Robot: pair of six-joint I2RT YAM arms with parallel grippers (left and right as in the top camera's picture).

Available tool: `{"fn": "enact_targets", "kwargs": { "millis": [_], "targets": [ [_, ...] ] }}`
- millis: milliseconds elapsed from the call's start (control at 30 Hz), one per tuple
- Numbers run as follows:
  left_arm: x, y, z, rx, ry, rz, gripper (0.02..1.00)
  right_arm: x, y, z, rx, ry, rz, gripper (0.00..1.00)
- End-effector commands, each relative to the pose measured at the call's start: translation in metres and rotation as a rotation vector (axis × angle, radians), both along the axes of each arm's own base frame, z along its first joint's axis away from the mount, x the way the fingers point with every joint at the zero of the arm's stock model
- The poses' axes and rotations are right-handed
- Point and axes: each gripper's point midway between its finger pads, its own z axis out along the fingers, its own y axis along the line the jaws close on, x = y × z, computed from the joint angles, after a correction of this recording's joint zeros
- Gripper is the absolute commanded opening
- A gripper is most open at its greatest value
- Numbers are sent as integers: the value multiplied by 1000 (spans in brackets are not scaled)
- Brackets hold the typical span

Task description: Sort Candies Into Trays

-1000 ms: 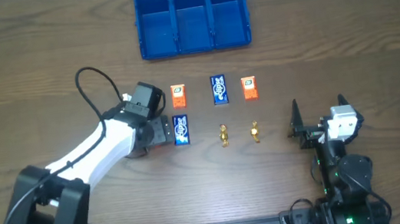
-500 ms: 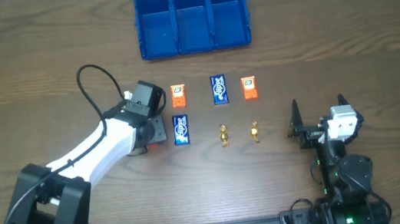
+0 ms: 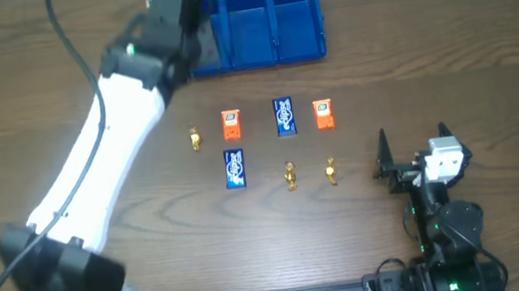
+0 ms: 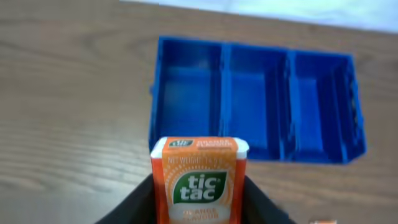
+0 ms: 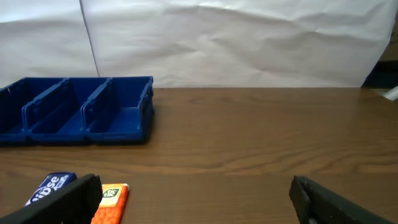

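My left gripper (image 4: 199, 198) is shut on an orange candy box (image 4: 199, 174), held upright above the table. The blue three-compartment tray (image 4: 155, 93) lies just beyond it. Seen from above, the left gripper (image 3: 197, 35) hangs at the tray's (image 3: 254, 64) left end. On the table lie two orange boxes (image 3: 231, 124) (image 3: 324, 114), two blue packs (image 3: 284, 115) (image 3: 234, 168) and three gold wrapped candies (image 3: 195, 139) (image 3: 290, 176) (image 3: 329, 169). My right gripper (image 3: 411, 146) stands open near its base, right of the candies, with nothing between its fingers.
In the right wrist view the tray (image 5: 118, 134) sits far off. A blue pack (image 5: 50, 185) and an orange box (image 5: 111, 200) lie close to the open right gripper (image 5: 199, 205). Bare wooden table surrounds the candies.
The left arm rose from beside the lower blue pack and swung up to the tray's left end. A gold candy where it had rested is now uncovered. The right arm stayed still.
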Motion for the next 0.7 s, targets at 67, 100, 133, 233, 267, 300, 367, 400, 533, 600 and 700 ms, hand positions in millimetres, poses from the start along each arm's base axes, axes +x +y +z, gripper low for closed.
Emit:
{"fn": "enact_targets", "kwargs": {
  "millis": [67,100,133,233,267,300,367,400,533,600,700],
  "targets": [
    [82,8,-46,89,74,30,321,0,-2,0,-15,-1,-10,998],
    [88,6,-55,81,84,22,321,0,-2,0,-15,-2,-10,998],
    [93,4,-64,66,97,14,327,0,-2,0,-15,-2,-10,998],
    [102,8,-92,53,138,17,327,0,-2,0,-15,-1,-11,998],
    [105,9,-96,47,138,13,325,0,-2,0,-15,-2,-10,998],
    [107,6,-98,42,136,-8,327,0,-2,0,-15,-2,-11,998],
    [110,4,-99,31,128,-20,334,0,-2,0,-15,-2,-10,998],
    [110,2,-100,28,130,-23,345,0,-2,0,-15,-1,-11,998],
    [110,2,-100,35,130,-36,691,0,-2,0,-15,-2,-10,998],
    [101,0,-80,26,115,-37,825,0,-2,0,-15,-1,-10,998],
    [48,-13,-48,-15,94,-34,884,0,-2,0,-15,-1,-10,998]
  ]
}}
